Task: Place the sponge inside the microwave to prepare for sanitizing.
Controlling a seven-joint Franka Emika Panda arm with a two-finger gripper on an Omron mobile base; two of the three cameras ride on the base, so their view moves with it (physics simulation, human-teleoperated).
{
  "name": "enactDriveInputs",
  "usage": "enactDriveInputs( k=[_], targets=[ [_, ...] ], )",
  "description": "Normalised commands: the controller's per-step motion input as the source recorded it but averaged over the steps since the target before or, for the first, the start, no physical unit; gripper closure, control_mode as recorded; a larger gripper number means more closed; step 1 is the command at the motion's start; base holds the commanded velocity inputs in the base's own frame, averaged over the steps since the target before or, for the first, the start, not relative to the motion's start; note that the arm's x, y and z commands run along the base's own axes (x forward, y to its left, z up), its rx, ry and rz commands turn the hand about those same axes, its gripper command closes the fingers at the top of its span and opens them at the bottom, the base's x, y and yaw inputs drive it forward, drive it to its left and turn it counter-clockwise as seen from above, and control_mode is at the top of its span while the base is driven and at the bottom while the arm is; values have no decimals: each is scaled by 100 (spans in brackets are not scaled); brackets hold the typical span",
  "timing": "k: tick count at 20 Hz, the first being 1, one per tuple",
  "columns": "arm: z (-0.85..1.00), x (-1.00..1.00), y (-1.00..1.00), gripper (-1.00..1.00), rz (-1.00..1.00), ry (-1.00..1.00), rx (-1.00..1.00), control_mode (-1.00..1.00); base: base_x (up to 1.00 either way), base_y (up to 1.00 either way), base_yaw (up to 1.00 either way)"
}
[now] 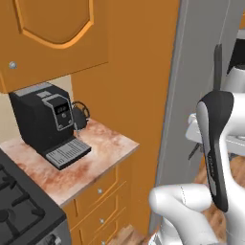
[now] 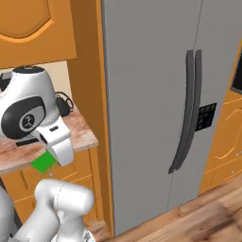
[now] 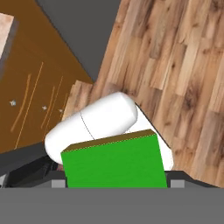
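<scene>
Kitchen corner: orange cabinets, grey fridge (image 2: 151,94), wood floor (image 3: 183,65)

Sponge (image 3: 113,162) low centre in hand view, green face to the camera with a thin brown edge along its top. Long axis across the frame, tilted a little up to the right. Seated right at the gripper (image 3: 114,180), between the jaws and hiding the tips. Jaws standing wide and, by the look of it, clamped on the sponge across its long side. No gap to be seen on either flank.

Same sponge (image 2: 43,163) as a small green patch at lower left in right base view, tucked under the white hand, in the air in front of the counter edge and touching nothing else.

Outward from there: counter (image 1: 95,158) at centre left of left base view, with coffee machine (image 1: 45,122) on it toward the upper left. Stove (image 1: 19,206) in the lower left corner. Drawers (image 1: 103,201) under the counter. Fridge beside the counter's end, taking up centre and right of right base view.

Dark panel (image 2: 237,71) at the far right edge of right base view, set among cabinets beyond the fridge. Possibly the microwave, but too little in frame to tell, and no telling whether a door stands open.

Judged from this: pick-up done, carry in hand, placing not yet done. Sponge already in the claw, so the coming move turns on the target, well apart to the right, past the fridge. Likely calls for the base to drive that way. Main risk: clipping the fridge corner, or the sponge slipping from a wide grip
</scene>
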Motion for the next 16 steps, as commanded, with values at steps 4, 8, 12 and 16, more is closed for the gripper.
enactDriveInputs(
  k=[4,8,12,16],
  targets=[
    [0,0,0,100,0,0,0,100,-14,-64,-37],
    [0,0,0,100,0,0,0,100,16,-67,-52],
    [0,0,0,100,0,0,0,100,25,-70,-58],
    [0,0,0,100,0,0,0,100,29,-70,-62]
  ],
)
